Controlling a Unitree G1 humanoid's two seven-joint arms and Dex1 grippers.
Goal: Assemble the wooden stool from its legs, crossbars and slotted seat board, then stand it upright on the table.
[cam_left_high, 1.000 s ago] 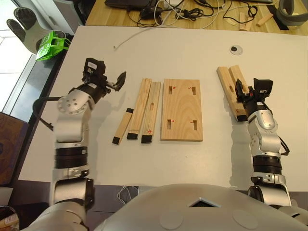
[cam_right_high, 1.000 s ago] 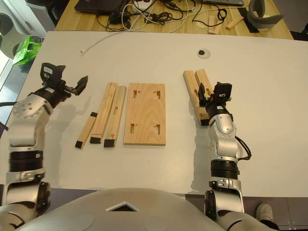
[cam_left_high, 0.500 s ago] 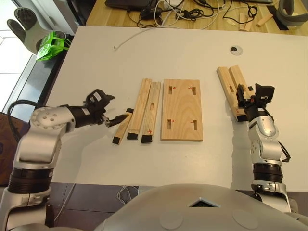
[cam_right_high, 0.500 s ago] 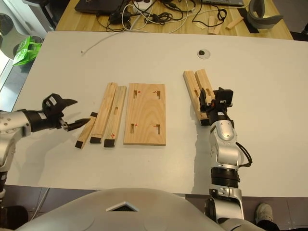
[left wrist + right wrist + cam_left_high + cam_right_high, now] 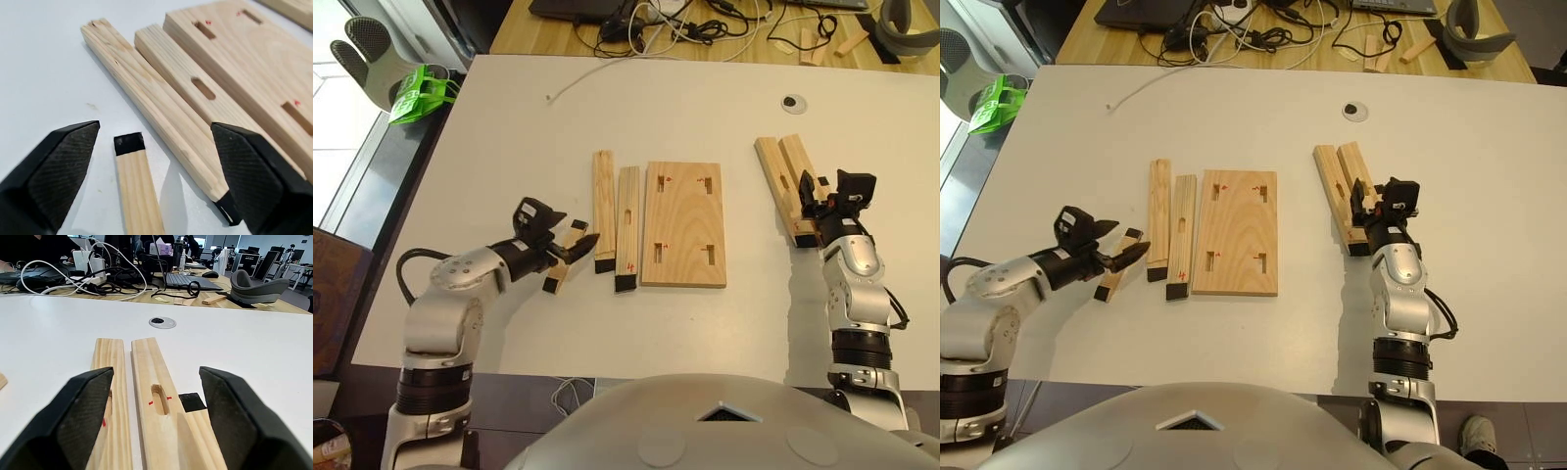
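Parts of an unassembled wooden stool lie flat on a white table (image 5: 509, 127), spread in a row so that each piece can be reached on its own. We see the slotted seat board (image 5: 681, 223) in the middle, slots facing up. Two long legs (image 5: 615, 217) lie side by side just to its left, and a short crossbar (image 5: 563, 258) lies beside them, further to the left. A second pair of legs (image 5: 785, 186) lies well apart on the right. The left tool (image 5: 582, 235) sits low over the table at the far end of the crossbar, its two fingers spread wide and holding nothing. From the wrist, the crossbar's black tip lies between the open fingers, which we judge to be a line-up for picking it up. The right tool (image 5: 822, 199) rests at the near end of the right-hand legs, only partly open and empty, its left finger over the pair and its right finger off to the right. Nothing is joined yet, so we judge the task to be at its start.
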